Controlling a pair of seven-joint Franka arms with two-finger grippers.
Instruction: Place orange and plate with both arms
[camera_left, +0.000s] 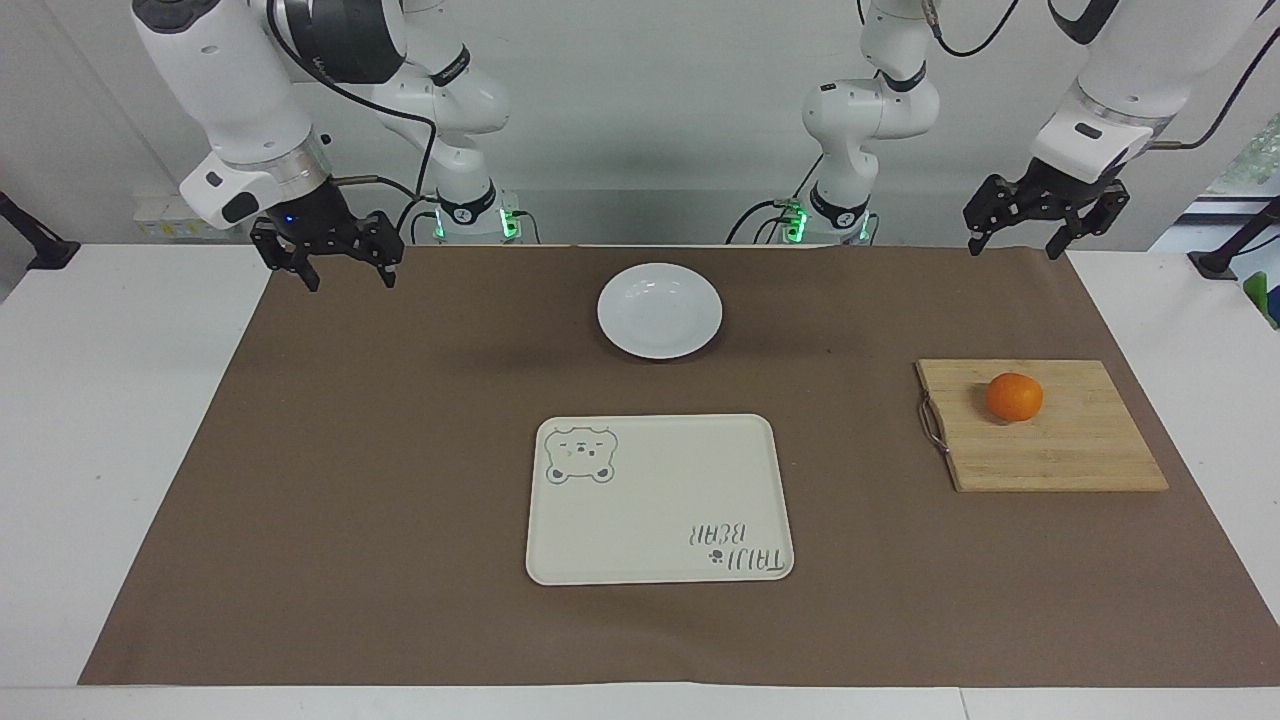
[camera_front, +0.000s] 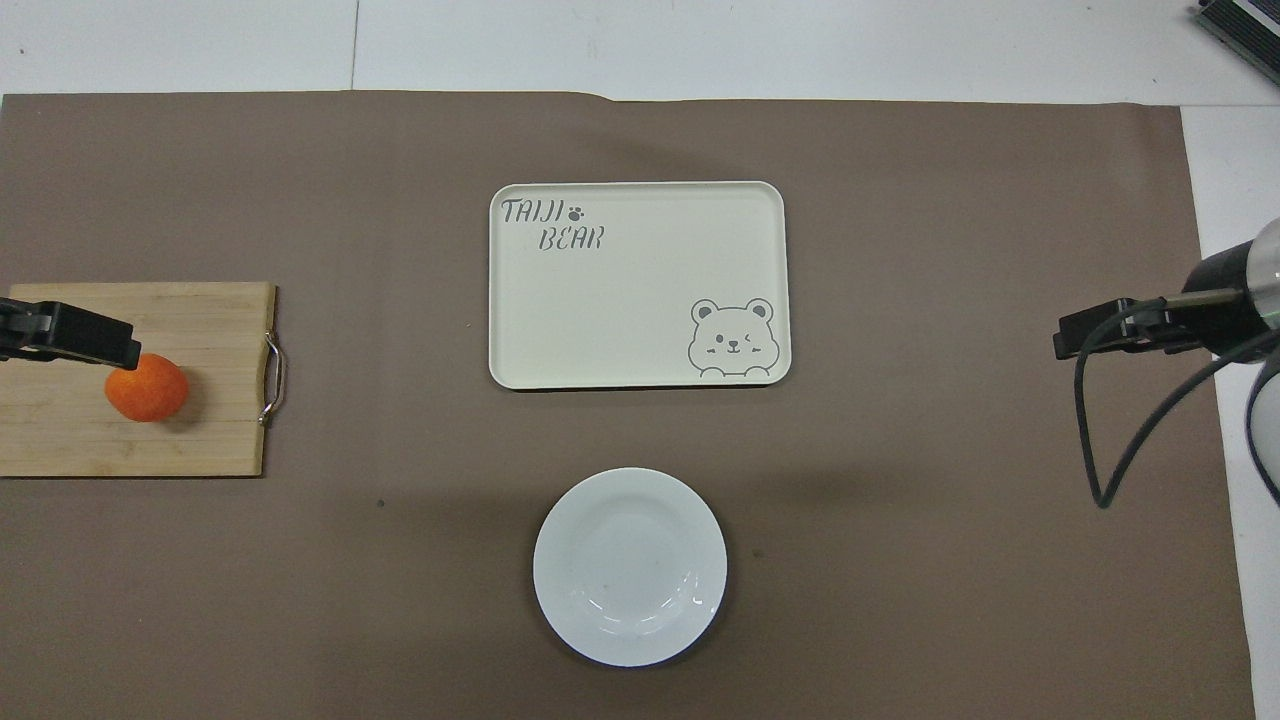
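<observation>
plate (camera_left: 659, 310): glossy | board (camera_left: 1040, 440): wood | handle (camera_left: 931, 422): metal | mat (camera_left: 400, 500): matt paper

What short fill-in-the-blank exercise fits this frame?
1. The orange rests on the ____.
2. The plate lies ____ to the robots than the tray.
3. Drawn on the tray is a ____.
4. The left gripper and the right gripper both have ____ fingers.

Missing: cutting board; nearer; bear; open

You saw a bright-orange orange (camera_left: 1014, 396), a plain white plate (camera_left: 659, 310), and a cream tray (camera_left: 659, 498) printed with a grey bear.
</observation>
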